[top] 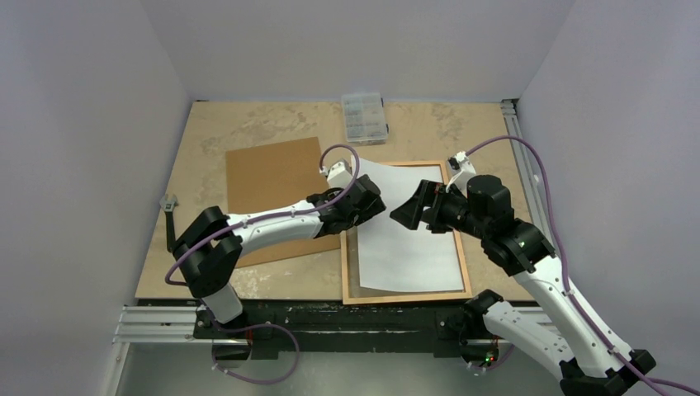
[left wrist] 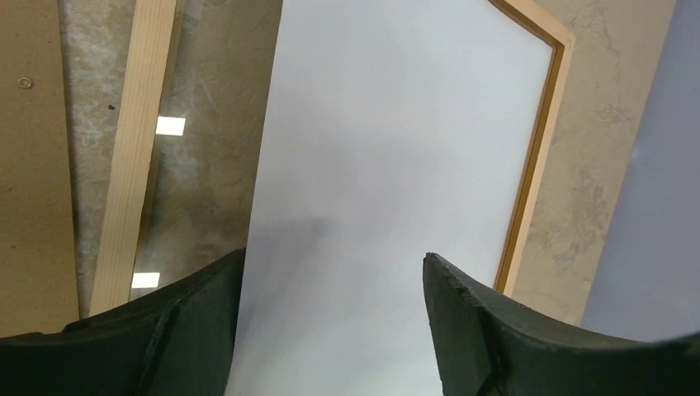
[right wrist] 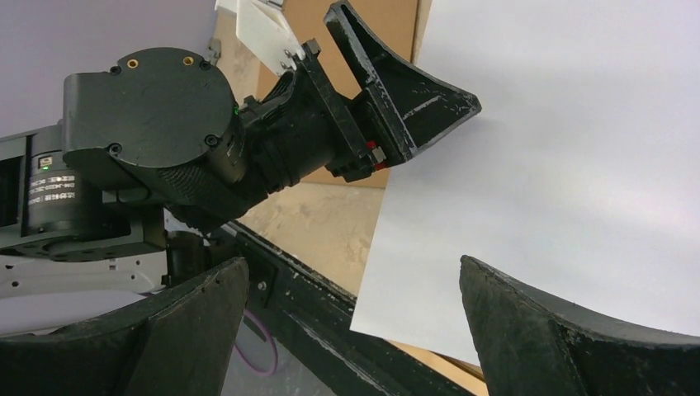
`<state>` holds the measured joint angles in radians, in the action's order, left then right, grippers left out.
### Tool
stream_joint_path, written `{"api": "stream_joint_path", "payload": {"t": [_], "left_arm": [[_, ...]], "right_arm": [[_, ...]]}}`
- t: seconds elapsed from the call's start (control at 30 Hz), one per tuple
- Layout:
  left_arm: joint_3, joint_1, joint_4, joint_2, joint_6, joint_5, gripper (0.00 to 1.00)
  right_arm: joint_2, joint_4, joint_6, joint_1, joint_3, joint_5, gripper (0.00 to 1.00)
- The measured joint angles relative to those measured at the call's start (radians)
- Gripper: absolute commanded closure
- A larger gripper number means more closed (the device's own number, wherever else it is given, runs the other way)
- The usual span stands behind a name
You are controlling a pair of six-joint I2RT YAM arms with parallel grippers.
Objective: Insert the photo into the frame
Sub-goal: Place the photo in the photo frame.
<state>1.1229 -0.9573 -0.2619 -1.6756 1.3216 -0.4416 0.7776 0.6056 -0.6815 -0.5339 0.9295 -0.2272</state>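
The photo (top: 413,247) lies white back up inside the frame (top: 404,296), turned a little askew, with its far left corner sticking out over the frame's rail. My left gripper (top: 378,202) is open at the photo's left edge. In the left wrist view its gripper (left wrist: 334,256) straddles the photo (left wrist: 396,148), with the frame's rail (left wrist: 536,140) to the right. My right gripper (top: 406,214) is open high above the photo, facing the left one. The right wrist view shows its gripper (right wrist: 353,262) over the photo.
A plain brown backing board (top: 272,181) lies left of the frame, under the left arm. A small clear plastic compartment box (top: 364,117) stands at the table's back edge. The table's black front rail (right wrist: 330,305) runs close by the photo's near corner.
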Motion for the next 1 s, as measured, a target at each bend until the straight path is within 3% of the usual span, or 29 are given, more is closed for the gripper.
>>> {"api": "stream_joint_path", "payload": {"t": [0.4,0.67,0.83,1.0], "left_arm": [[0.172,-0.050,-0.245,-0.015,-0.080,-0.074,0.08],[0.186,-0.060,-0.388,0.019,-0.118,-0.170,0.00],[0.108,-0.044,-0.393,0.158,-0.171,-0.188,0.00],[-0.098,0.082,-0.244,0.301,-0.232,-0.058,0.01]], "right_arm": [[0.000,-0.001,-0.001,0.000,-0.002,-0.001,0.02],[-0.008,-0.001,-0.006,0.000,-0.002,-0.002,0.02],[-0.006,-0.001,-0.007,0.000,-0.003,-0.004,0.02],[-0.005,-0.007,-0.007,0.000,-0.016,-0.008,0.02]]}}
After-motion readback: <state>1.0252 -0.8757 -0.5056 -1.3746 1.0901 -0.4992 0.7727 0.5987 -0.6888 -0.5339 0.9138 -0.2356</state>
